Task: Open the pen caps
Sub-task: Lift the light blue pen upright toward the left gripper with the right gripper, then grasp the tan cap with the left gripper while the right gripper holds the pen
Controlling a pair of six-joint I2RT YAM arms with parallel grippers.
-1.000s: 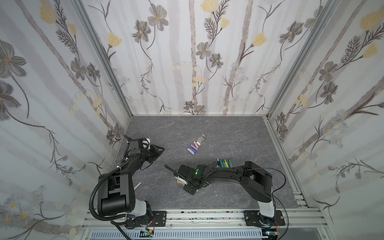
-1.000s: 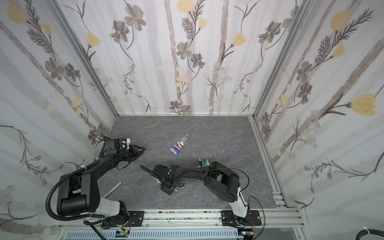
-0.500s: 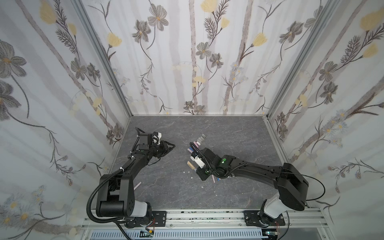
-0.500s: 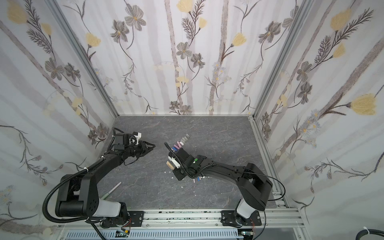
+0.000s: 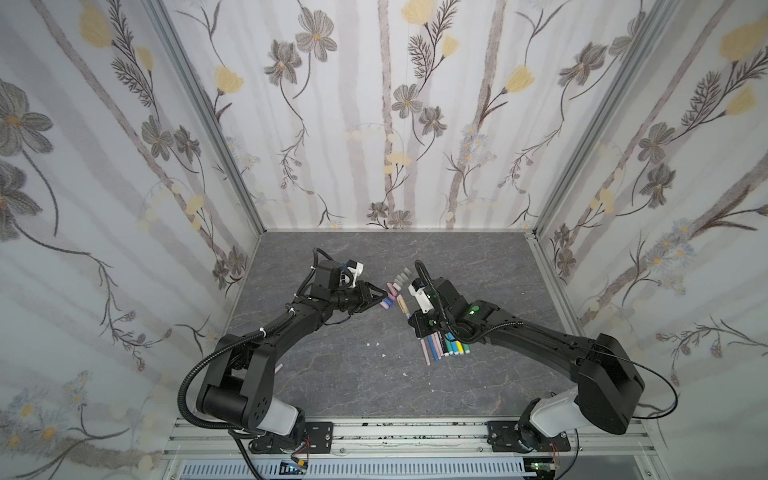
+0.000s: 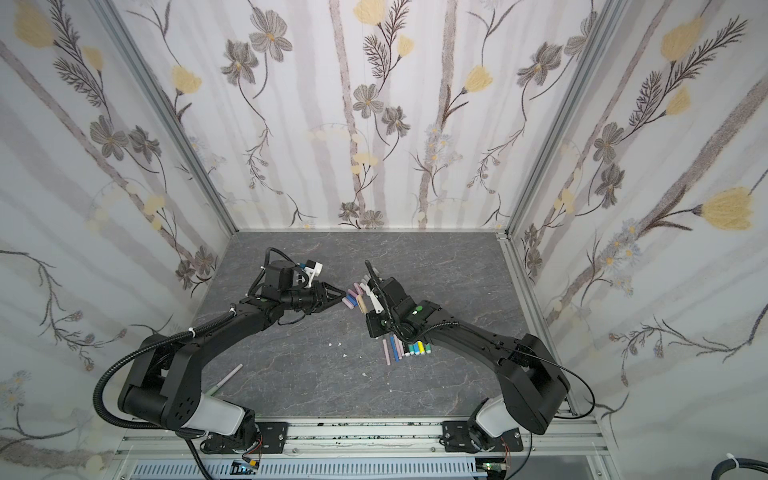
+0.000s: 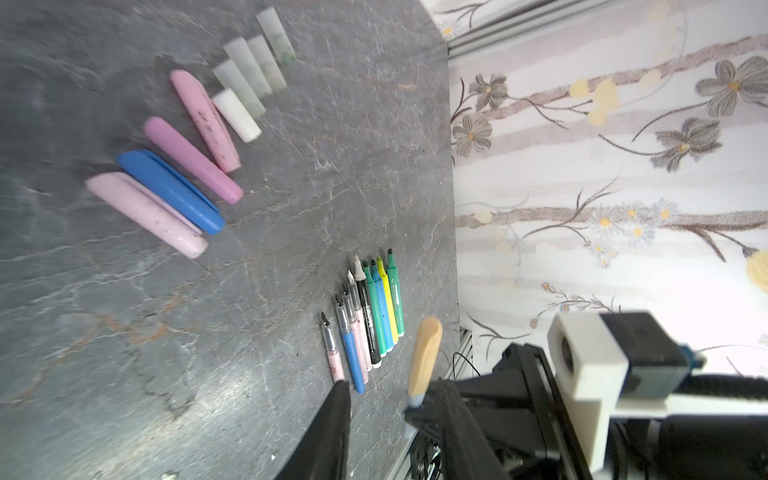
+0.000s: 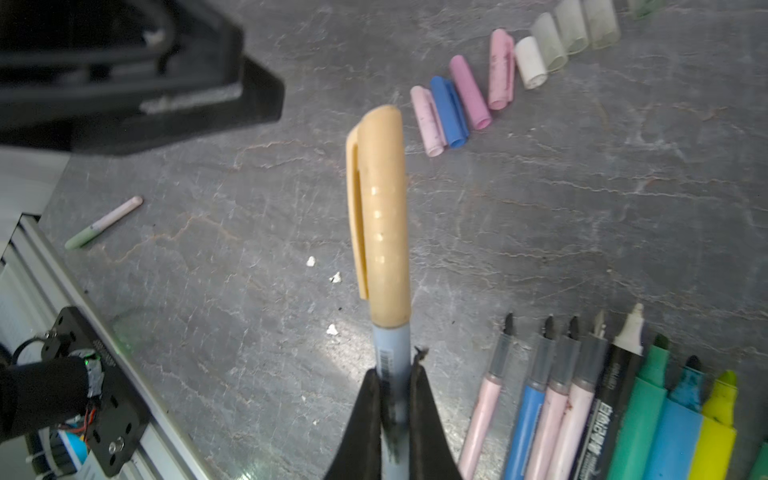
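Your right gripper (image 8: 395, 390) clamps the pen (image 8: 392, 349) by its blue barrel just behind the tan cap (image 8: 380, 208). It holds the pen above the table (image 8: 582, 208), beside the pink end of the cap row (image 8: 469, 93). The cap is still on. The pen's long axis runs from that gripper toward the row, with the cap tip leading and the clip (image 8: 357, 216) to one side. Your left gripper (image 5: 376, 296), jaws parted and empty, hovers across that same end of the row, apart from the cap. If you bring it in low, its fingers will likely sweep the pink cap (image 8: 428, 120) and blue cap (image 8: 449, 112) out of the row. If you pull off the pen's axis, the barrel may twist or slide in the narrow grip. A bite on the clip alone could slip.
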